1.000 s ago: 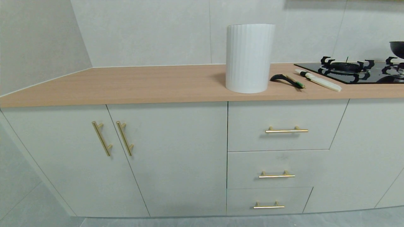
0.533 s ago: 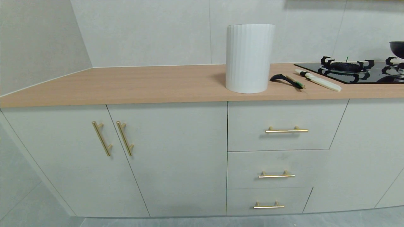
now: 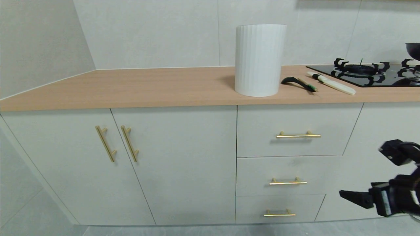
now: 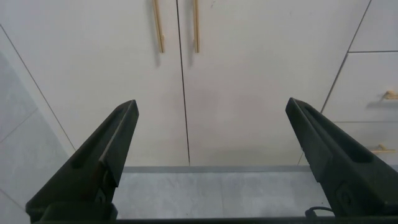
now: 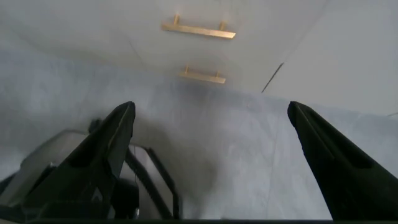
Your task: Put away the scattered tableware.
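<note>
On the wooden countertop stands a tall white ribbed holder. Just right of it lie a black curved utensil with a green end and a cream knife-like utensil. My right gripper hangs open and empty at the lower right, in front of the cabinet and well below the counter. In the right wrist view the right gripper points at the floor and the lower drawer handles. My left gripper is open and empty, facing the double cupboard doors.
A black gas hob sits at the counter's right end, with a dark pan at the edge. Below are two cupboard doors and three drawers with gold handles. The counter's left half is bare wood.
My right gripper has come into the head view at the lower right. The holder and utensils on the counter have not moved.
</note>
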You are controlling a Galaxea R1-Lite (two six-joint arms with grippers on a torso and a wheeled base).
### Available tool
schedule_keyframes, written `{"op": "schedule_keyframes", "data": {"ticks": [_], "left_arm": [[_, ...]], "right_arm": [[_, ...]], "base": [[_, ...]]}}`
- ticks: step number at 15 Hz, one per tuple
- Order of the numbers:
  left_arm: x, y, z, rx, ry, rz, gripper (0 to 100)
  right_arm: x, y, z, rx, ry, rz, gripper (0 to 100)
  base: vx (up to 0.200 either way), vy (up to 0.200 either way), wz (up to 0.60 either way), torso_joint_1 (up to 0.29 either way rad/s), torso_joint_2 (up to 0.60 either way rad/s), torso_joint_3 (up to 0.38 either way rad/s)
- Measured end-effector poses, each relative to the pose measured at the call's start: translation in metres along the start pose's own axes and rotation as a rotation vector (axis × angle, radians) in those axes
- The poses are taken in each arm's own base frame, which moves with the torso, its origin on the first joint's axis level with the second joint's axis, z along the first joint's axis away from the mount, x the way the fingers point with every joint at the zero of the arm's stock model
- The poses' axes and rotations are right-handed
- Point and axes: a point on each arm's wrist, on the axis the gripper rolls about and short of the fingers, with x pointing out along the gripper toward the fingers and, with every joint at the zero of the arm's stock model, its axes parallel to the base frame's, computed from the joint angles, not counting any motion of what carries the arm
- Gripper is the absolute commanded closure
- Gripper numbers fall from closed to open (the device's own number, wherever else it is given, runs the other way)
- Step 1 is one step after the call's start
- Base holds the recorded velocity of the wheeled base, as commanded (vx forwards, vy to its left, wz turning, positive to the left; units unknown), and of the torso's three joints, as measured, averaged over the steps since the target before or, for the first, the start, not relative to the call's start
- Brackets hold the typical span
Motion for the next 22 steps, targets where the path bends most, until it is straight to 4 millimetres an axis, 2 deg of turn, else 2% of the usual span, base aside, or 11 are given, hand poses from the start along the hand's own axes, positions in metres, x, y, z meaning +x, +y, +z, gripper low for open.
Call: {"op": "schedule_keyframes", "data": {"ticks": [2,4,8,11,15,17,22], "left_arm": [[0.0,0.0,0.0,0.0,0.0,0.0,0],[0.0,0.0,0.0,0.0,0.0,0.0,0],[0.0,0.0,0.0,0.0,0.0,0.0,0],[0.0,0.0,0.0,-0.001,0.0,0.0,0],[0.0,0.0,0.0,0.0,0.0,0.0,0],[0.0,0.0,0.0,0.0,0.0,0.0,0],[0.0,0.0,0.0,0.0,0.0,0.0,0]], "right_arm": [[0.047,0.001,0.018,-0.008,0.052,0.01,0],[0.089,0.001,0.024,-0.013,0.082,0.006,0],[0.159,0.002,0.009,-0.015,0.115,-0.044,0],[0.202,0.004,-0.004,-0.019,0.022,-0.064,0],[0.236,0.004,-0.021,-0.001,-0.067,-0.149,0],[0.245,0.007,-0.029,0.013,-0.045,-0.146,0],[0.262,0.007,-0.034,0.045,-0.044,-0.201,0]], "base": [[0.0,0.0,0.0,0.0,0.0,0.0],[0.0,0.0,0.0,0.0,0.0,0.0],[0.0,0.0,0.0,0.0,0.0,0.0],[0.0,0.0,0.0,0.0,0.0,0.0],[0.0,0.0,0.0,0.0,0.0,0.0],[0.0,0.0,0.0,0.0,0.0,0.0],[0.0,0.0,0.0,0.0,0.0,0.0]]}}
